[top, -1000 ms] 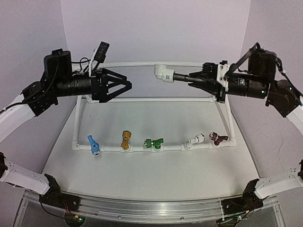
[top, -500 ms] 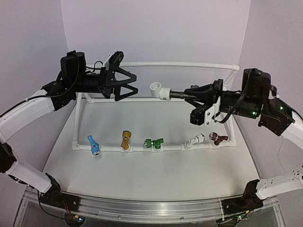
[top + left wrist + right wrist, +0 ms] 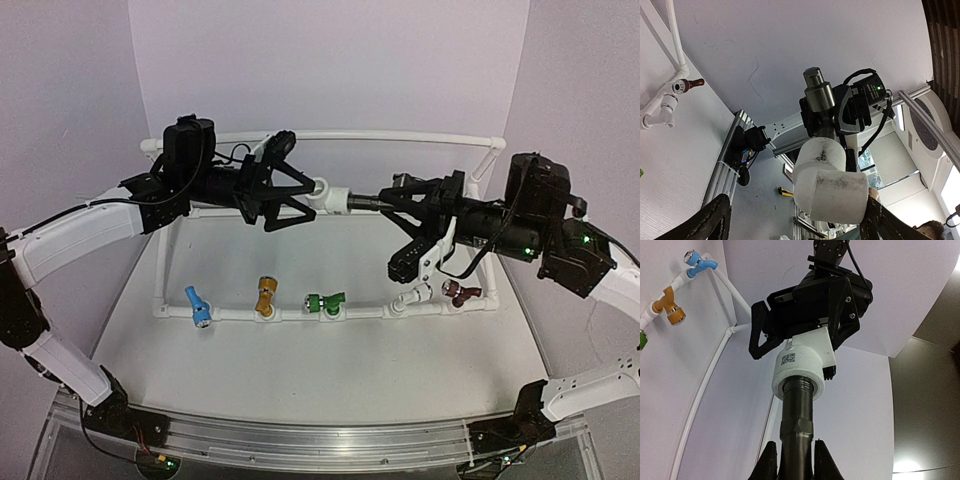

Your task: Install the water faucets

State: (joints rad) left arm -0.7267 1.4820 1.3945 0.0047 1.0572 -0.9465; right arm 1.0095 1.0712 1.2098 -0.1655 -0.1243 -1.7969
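Observation:
My right gripper (image 3: 393,204) is shut on the dark grey metal faucet (image 3: 366,202) and holds it level in the air above the pipe frame. A white plastic fitting (image 3: 335,197) is threaded on the faucet's far end. My left gripper (image 3: 314,199) is open, with its jaws on either side of that fitting. In the right wrist view my gripper (image 3: 796,452) clamps the faucet's shaft (image 3: 797,410) below the fitting (image 3: 802,367). In the left wrist view the fitting (image 3: 827,185) is by the right-hand one of my left gripper's (image 3: 792,225) spread fingers. The lever handle is hidden.
A white pipe frame (image 3: 380,137) stands on the table. Its front pipe carries blue (image 3: 197,305), gold (image 3: 265,297), green (image 3: 325,302), white (image 3: 411,295) and maroon (image 3: 462,292) faucets in a row.
My left gripper has moved right and my right gripper has come left and lower with the faucet. The white fitting now sits between the left jaws.

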